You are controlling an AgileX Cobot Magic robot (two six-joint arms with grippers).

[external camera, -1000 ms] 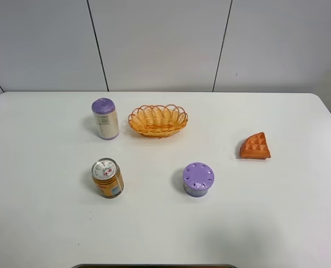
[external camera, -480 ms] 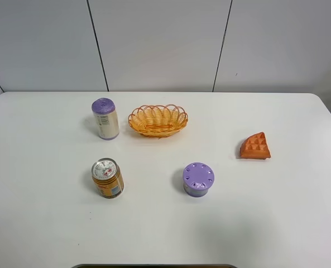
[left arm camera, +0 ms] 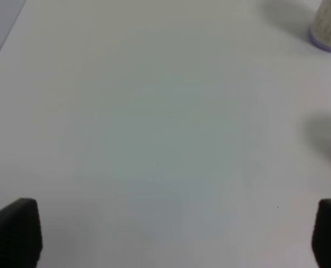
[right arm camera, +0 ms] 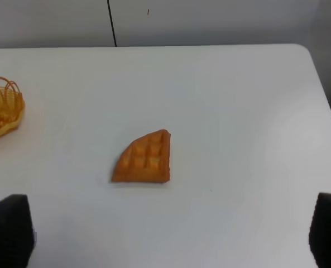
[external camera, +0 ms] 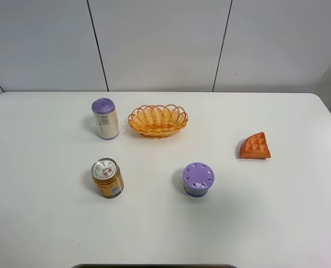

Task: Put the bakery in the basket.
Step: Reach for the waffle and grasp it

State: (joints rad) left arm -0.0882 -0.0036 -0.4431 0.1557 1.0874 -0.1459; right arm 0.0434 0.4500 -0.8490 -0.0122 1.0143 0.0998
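The bakery (external camera: 255,147), an orange-red wedge with a grid of square dents, lies on the white table at the right, alone. The right wrist view shows the bakery (right arm camera: 143,158) ahead of my right gripper (right arm camera: 168,231), whose dark fingertips (right arm camera: 9,230) stand far apart with nothing between them. The orange-yellow wicker basket (external camera: 158,132) sits at the back middle of the table, and its looped rim (right arm camera: 8,100) shows at the edge of the right wrist view. My left gripper (left arm camera: 171,234) is open over bare table. Neither arm shows in the high view.
A tall can with a purple lid (external camera: 105,118) stands left of the basket; its base (left arm camera: 328,25) shows in the left wrist view. An orange can with a silver top (external camera: 107,177) stands at the front left. A round purple-lidded container (external camera: 198,179) sits front of centre.
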